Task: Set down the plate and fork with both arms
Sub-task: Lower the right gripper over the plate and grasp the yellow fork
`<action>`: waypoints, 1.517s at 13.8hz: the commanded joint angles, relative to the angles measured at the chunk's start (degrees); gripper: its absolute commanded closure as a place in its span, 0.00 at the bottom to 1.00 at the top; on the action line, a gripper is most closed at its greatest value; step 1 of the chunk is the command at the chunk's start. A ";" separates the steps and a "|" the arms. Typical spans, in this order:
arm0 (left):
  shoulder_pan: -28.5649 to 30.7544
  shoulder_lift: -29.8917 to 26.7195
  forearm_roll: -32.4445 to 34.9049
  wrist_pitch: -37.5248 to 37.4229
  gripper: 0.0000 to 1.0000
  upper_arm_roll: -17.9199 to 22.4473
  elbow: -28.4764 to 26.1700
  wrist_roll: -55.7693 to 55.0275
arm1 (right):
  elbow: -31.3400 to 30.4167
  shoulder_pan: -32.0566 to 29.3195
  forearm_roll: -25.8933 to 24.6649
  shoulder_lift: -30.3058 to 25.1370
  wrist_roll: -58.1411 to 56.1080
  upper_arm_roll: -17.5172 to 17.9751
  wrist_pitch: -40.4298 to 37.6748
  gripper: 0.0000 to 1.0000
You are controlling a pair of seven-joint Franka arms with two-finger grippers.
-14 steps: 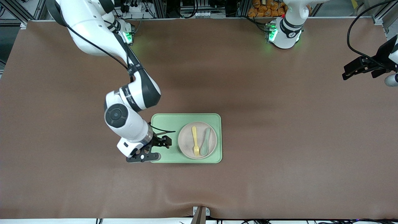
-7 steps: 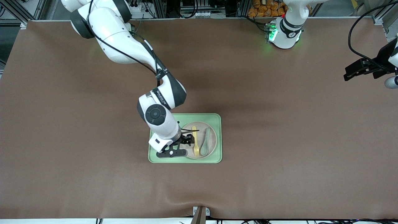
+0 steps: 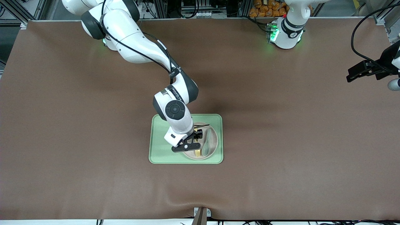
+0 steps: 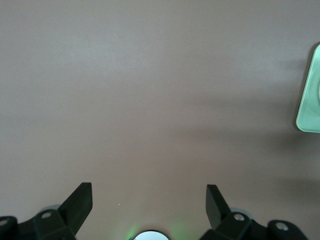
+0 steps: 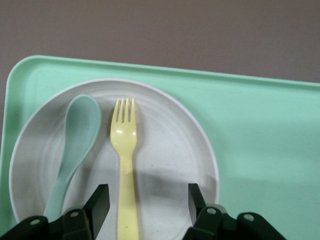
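Note:
The off-white plate (image 5: 170,150) lies on the light-green tray (image 5: 260,130). The pale-yellow fork (image 5: 125,150) and a teal spoon (image 5: 75,135) lie side by side in the plate. My right gripper (image 5: 146,197) is open just over the plate, and the fork's handle runs between its fingers, apart from both. In the front view the right gripper (image 3: 188,142) covers most of the fork (image 3: 197,153); part of the plate (image 3: 213,144) shows. My left gripper (image 4: 148,195) is open and empty over bare table. It waits at the left arm's end of the table (image 3: 359,71).
The tray (image 3: 156,150) sits mid-table on the brown mat. A corner of the tray (image 4: 310,100) shows in the left wrist view. A mat wrinkle and a clamp (image 3: 201,215) are at the table edge nearest the front camera.
My right arm has swung from over the tray's edge, at the right arm's end, to over the plate and fork. The left arm has barely moved.

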 commanded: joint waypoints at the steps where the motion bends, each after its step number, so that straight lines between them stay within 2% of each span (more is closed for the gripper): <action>1: 0.56 -0.10 0.80 0.18 0.00 -0.26 -0.04 1.18 | 2.72 0.87 -0.45 2.42 1.27 -0.89 -0.05 0.28; 4: 0.83 -0.10 0.71 0.18 0.00 -0.17 -0.04 2.67 | 2.64 1.40 -0.54 3.31 1.27 -0.98 0.22 0.28; 5: 1.09 -0.10 0.71 0.18 0.00 -0.17 -0.04 2.68 | 2.64 1.48 -0.54 3.31 1.27 -0.89 0.22 0.35; 6: 1.18 -0.02 0.80 0.18 0.00 -0.17 -0.12 2.85 | 2.64 1.57 -0.54 3.39 1.27 -0.89 0.22 0.36; 17: 1.88 -0.02 0.53 0.18 0.00 -0.17 -0.04 5.32 | 2.55 3.15 -1.86 4.45 2.41 -0.98 0.22 0.39; 18: 1.88 -0.02 0.53 0.18 0.00 -0.08 -0.04 5.32 | 2.46 3.16 -2.03 4.45 2.32 -0.98 0.13 0.42; 21: 2.76 -0.02 0.45 0.18 0.00 -0.17 -0.04 5.49 | 2.37 3.24 -4.05 4.63 2.32 -0.89 -0.31 0.60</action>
